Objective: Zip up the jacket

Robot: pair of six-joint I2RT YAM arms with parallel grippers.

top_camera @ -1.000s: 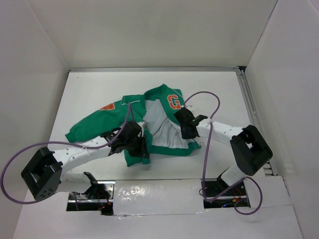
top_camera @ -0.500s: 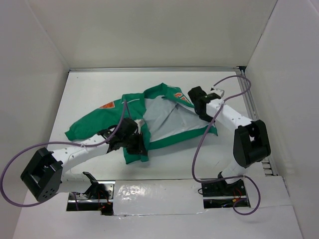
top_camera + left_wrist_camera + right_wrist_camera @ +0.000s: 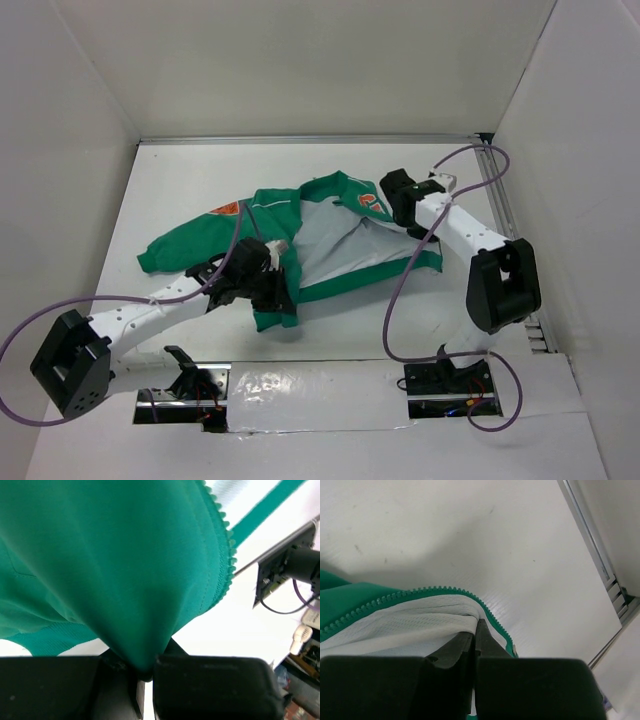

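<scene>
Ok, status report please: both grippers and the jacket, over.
Left gripper shut on small green fabric jacket, front panel. Right gripper shut on its zipper edge. Jacket unzipped, white lining showing. No obstacle seen.

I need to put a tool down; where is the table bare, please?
Bare: the strip between jacket and back wall; the near patch between hem and table edge. Crowded: the middle, where left pincer and right pincer grip it.

Plain white walls (image 3: 300,60) enclose a white table (image 3: 180,190) with a metal rail (image 3: 502,215) along its right edge.
</scene>
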